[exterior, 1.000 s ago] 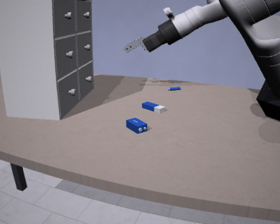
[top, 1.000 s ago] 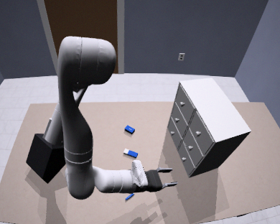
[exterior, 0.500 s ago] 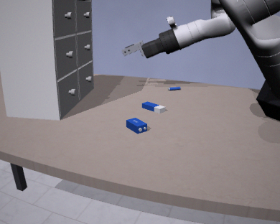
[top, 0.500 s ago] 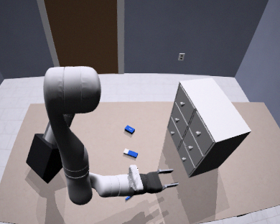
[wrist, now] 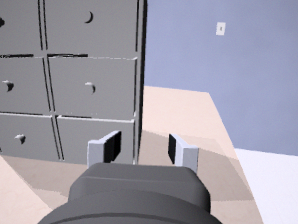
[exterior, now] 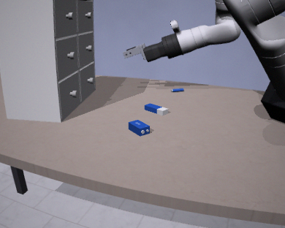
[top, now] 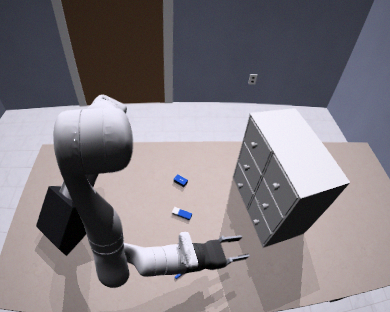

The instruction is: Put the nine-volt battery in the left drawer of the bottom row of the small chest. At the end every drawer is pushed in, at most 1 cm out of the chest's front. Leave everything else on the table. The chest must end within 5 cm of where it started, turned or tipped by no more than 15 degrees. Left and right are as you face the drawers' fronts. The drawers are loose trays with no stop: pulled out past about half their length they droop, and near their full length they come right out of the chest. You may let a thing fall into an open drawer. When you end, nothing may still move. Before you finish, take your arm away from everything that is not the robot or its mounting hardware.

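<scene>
The nine-volt battery (top: pixel 181 180) (exterior: pixel 139 127) is a small blue block with two terminals and lies flat on the table, well in front of the chest. The grey chest (top: pixel 287 175) has three rows of two drawers, all pushed in. Its bottom-left drawer (top: pixel 241 186) also shows in the exterior view (exterior: pixel 72 94) and in the wrist view (wrist: pixel 23 137). My gripper (top: pixel 237 248) (exterior: pixel 128 54) (wrist: pixel 144 142) is open and empty. It hovers level above the table, pointing at the chest's front near its right edge, a short way off.
A blue-and-white block (top: pixel 182 213) (exterior: pixel 156 109) lies near the battery. A small blue piece (exterior: pixel 177 90) lies under my forearm. The black arm base (top: pixel 59 220) stands at the table's left.
</scene>
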Controlling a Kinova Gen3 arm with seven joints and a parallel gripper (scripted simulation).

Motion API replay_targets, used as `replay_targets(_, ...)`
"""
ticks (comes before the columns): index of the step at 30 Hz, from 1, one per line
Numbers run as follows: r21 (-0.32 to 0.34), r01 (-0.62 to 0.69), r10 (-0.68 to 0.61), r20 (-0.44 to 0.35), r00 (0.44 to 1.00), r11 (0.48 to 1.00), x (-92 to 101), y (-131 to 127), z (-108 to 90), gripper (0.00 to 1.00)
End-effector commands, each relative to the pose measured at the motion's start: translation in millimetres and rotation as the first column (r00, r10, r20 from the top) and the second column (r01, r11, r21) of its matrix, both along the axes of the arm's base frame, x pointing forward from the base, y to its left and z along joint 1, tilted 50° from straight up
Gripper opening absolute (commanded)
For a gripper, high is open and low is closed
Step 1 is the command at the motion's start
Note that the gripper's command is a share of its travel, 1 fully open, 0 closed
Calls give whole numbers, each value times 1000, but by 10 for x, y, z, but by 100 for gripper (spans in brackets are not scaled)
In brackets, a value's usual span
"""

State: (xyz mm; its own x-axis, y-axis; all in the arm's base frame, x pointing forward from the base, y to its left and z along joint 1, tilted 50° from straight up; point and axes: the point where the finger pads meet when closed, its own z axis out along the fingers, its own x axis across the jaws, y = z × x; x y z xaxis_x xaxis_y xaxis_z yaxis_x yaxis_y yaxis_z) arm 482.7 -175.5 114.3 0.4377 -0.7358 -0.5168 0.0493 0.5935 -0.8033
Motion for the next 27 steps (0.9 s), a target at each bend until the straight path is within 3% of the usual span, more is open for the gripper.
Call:
replay_targets(1,-1,12,-12,8,1000,1000,8,-29,5,100)
replay_targets(6,-1,12,-12,9,1000,1000,9,-27,5,100)
replay_targets(7,-1,12,-12,9,1000,1000,9,-27,5,67)
replay_targets(27,-1,12,-12,9,1000,1000,9,-27,5,67)
